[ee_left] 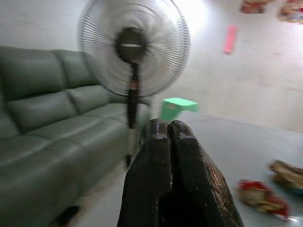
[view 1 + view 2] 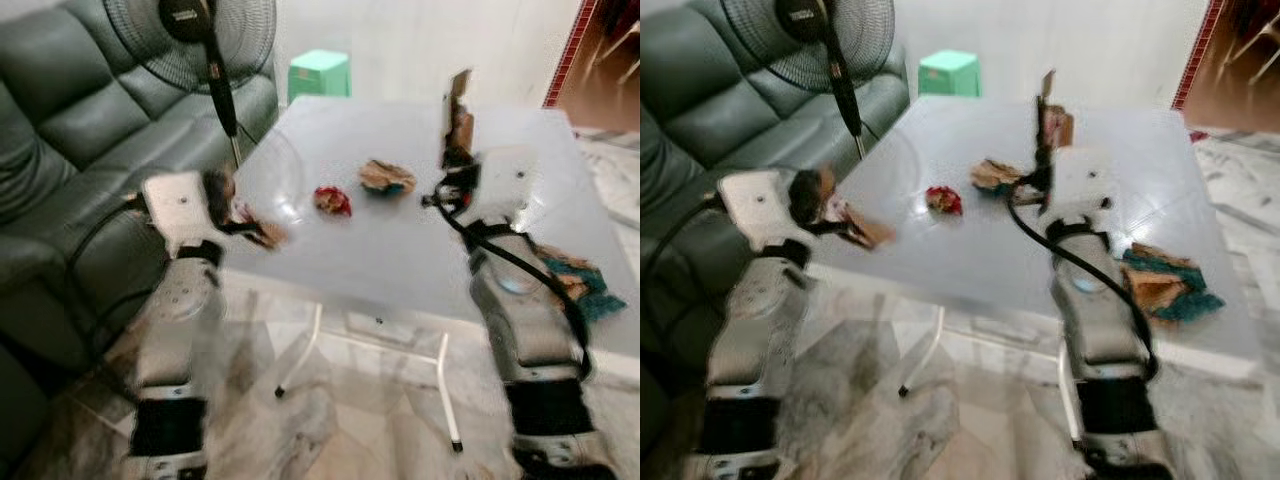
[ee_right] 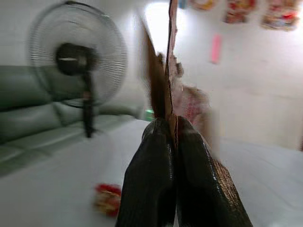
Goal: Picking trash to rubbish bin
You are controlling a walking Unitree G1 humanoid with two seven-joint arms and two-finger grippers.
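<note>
The right gripper (image 3: 173,125) is clamped on a small opened cardboard box that stands upright above its fingertips, raised over the white table (image 2: 400,250). The hold takes in only the box's bottom edge, so a swing of the arm on the way to a bin could likely let the flimsy piece fold over or slip free. The left gripper (image 1: 168,130) has its fingers pressed together at the table's near left edge; in the blurred head views something brownish sits at its tip, but it holds nothing. More trash waits on the table: a red crumpled piece (image 2: 333,201) near the middle, a brown crumpled wrapper (image 2: 387,177) just beyond it, and a brown and teal heap (image 2: 1165,283) at the right edge beside the right arm. That arm's black cable (image 2: 1080,265) hangs near the heap and could drag it off the table. No bin can be made out. A standing fan (image 2: 195,40) rises at the table's left side, close to the left arm, with a dark sofa (image 2: 70,140) behind it and a green stool (image 2: 320,75) beyond the far edge, all of which could hamper a turn to the left.
</note>
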